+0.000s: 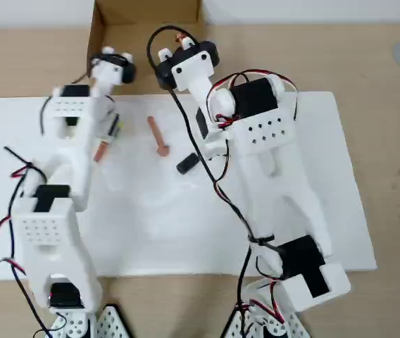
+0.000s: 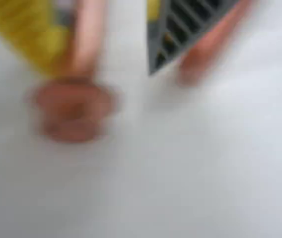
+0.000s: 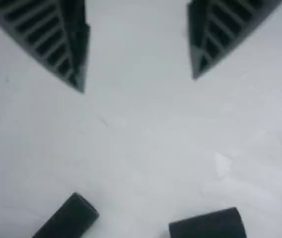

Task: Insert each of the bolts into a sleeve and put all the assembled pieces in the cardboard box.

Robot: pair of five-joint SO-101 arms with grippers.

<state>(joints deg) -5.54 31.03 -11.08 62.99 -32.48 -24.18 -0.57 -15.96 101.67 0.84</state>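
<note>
Three copper bolts are counted in the high view: a loose bolt [image 1: 159, 136] is laid flat on the white mat [image 1: 151, 225] between the two arms, a tilted bolt [image 1: 101, 151] is seen at the left gripper [image 2: 101, 69], and a third bolt is seen in the cardboard box. Two black sleeves are counted in the right wrist view, a first sleeve [image 3: 66, 218] and a second sleeve [image 3: 205, 225]; both are laid on the mat, apart from each other. One cardboard box [image 1: 96, 39] is placed at the far edge of the desk [image 1: 383, 70], just beyond the mat.

The left arm [image 1: 66, 162] is stretched from its base at the near edge of the desk over the left part of the mat, with the wrist bent downward. In the left wrist view the head of the tilted bolt is shown close to the mat, and its shaft is seen inside the left gripper; whether it is clamped there cannot be told, as the view is blurred.

The right arm [image 1: 263, 120] is folded over the middle of the mat, with its wrist turned downward. The right gripper [image 3: 137, 79] is held wide apart above bare mat, nothing is gripped by it, and the two sleeves are found near it but untouched
</note>
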